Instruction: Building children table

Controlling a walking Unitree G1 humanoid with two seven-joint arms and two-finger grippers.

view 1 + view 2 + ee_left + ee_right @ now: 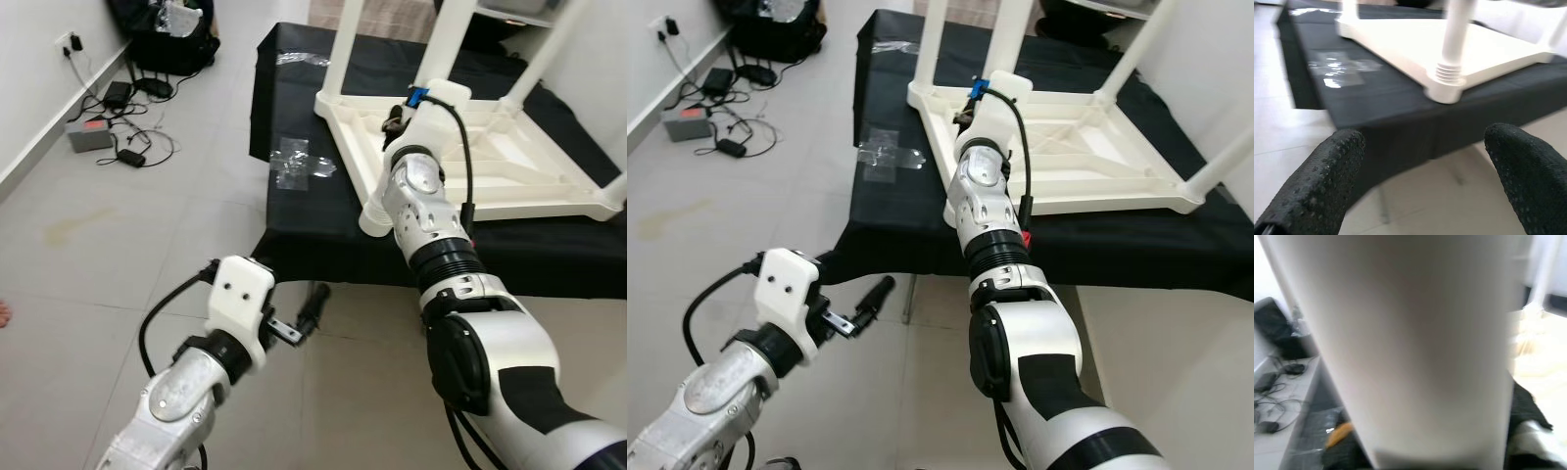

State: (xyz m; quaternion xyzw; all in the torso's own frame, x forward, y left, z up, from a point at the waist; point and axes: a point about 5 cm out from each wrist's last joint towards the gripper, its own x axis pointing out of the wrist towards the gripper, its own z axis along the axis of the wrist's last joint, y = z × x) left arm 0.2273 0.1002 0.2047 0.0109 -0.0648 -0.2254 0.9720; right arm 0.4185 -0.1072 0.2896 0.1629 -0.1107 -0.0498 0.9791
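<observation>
A white children's table (509, 166) lies upside down on a black-draped platform (313, 225), its white legs (343, 49) pointing up. My right arm reaches over the near corner (1447, 90), where a threaded leg (1454, 34) stands. My right gripper (400, 116) is up against that leg (1410, 347), which looms white and blurred in the right wrist view. My left gripper (294, 294) hangs low in front of the platform's edge, above the tiled floor. It is open with nothing between its black fingers (1327, 181).
Crumpled clear plastic wrap (299, 162) lies on the black cloth left of the table. Cables and a power brick (93, 132) trail along the left wall, with a black bag (171, 39) behind them. Tiled floor (127, 245) spreads to the left.
</observation>
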